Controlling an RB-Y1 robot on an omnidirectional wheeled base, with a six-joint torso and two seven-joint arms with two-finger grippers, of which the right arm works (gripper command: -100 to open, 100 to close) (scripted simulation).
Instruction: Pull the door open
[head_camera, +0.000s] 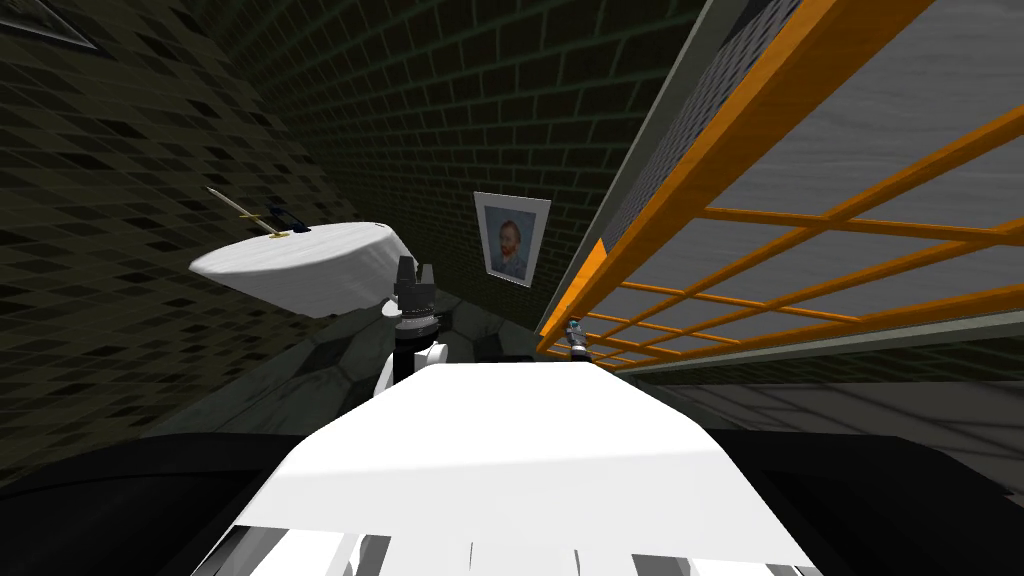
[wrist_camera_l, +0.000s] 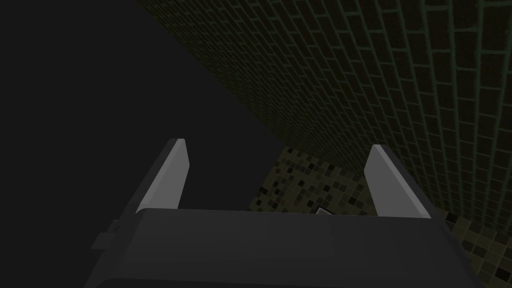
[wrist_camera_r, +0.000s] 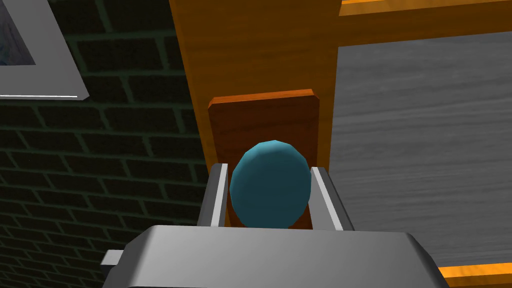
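Observation:
The door (head_camera: 860, 180) has an orange frame with grey panels and stands on my right, swung partly away from its grey jamb. Its round teal knob (wrist_camera_r: 270, 182) sits on a brown backplate (wrist_camera_r: 265, 120) at the door's edge. My right gripper (wrist_camera_r: 270, 197) is shut on the knob, one finger pressed against each side; in the head view that gripper (head_camera: 577, 335) shows small at the door's lower corner. My left gripper (wrist_camera_l: 277, 177) is open and holds nothing, with its arm raised in front of my chest (head_camera: 413, 290).
A white basin (head_camera: 300, 262) with a thin faucet juts from the dark tiled wall on my left. A framed portrait (head_camera: 511, 238) hangs on the dark brick wall ahead, close to the door's edge. The floor between them is narrow.

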